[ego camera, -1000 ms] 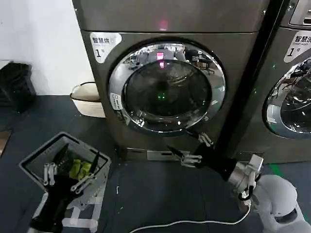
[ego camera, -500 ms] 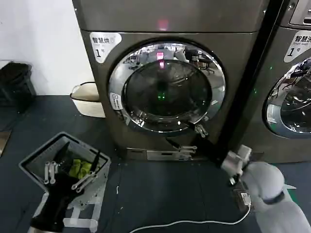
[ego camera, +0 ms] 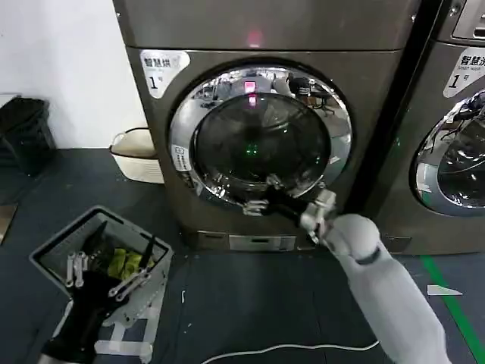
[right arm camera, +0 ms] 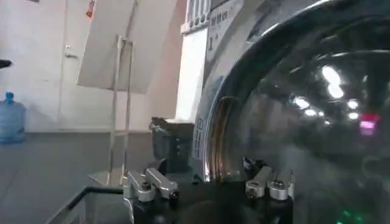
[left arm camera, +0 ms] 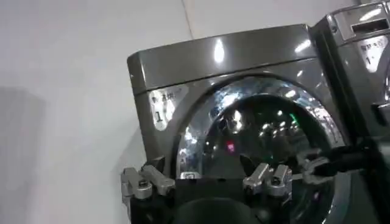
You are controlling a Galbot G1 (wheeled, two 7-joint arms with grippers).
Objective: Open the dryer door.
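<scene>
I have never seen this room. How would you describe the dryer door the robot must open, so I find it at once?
Look at the brown-grey machine that stands in the middle, marked with a white "1" sticker. The dryer door is the big round window on its front, dark glass inside a wide shiny chrome ring. The right gripper is at its lower rim, while the similar door further right belongs to another machine.

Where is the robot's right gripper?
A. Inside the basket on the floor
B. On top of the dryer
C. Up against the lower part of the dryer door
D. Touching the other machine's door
C. In the head view the right gripper reaches up to the lower chrome ring of the dryer door, its fingers spread, while the left gripper hangs low over the basket.
</scene>
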